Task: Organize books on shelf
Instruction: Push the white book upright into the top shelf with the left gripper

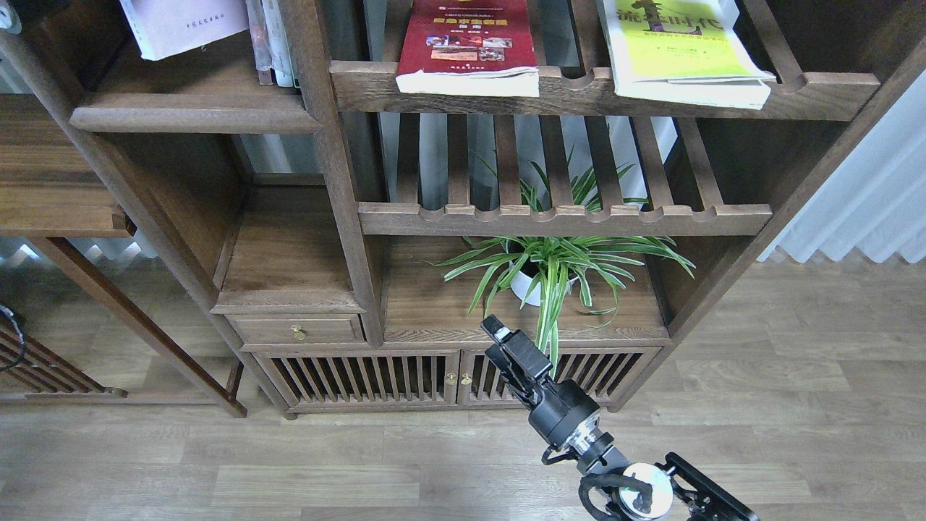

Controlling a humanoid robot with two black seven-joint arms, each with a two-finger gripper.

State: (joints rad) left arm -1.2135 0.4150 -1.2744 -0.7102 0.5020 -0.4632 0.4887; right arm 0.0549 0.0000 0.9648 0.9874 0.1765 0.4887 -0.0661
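The white book [181, 25] with its lavender band hangs tilted above the left end of the dark plank shelf [195, 116], cut off by the top edge. The dark red book [466, 47] and the yellow-green book [680, 51] lie flat on the upper slatted rack [579, 92], both overhanging its front rail. Only a dark sliver of my left arm [11, 11] shows in the top left corner; its grip on the white book is hidden. My right gripper [499, 336] is low in front of the cabinet, empty, with its fingers not told apart.
Thin pale upright volumes [271, 43] stand at the plank shelf's right end against the post. A potted spider plant [550, 268] sits under the lower slatted rack [564, 219], just behind my right gripper. A drawer [296, 329] and slatted doors [362, 376] are below.
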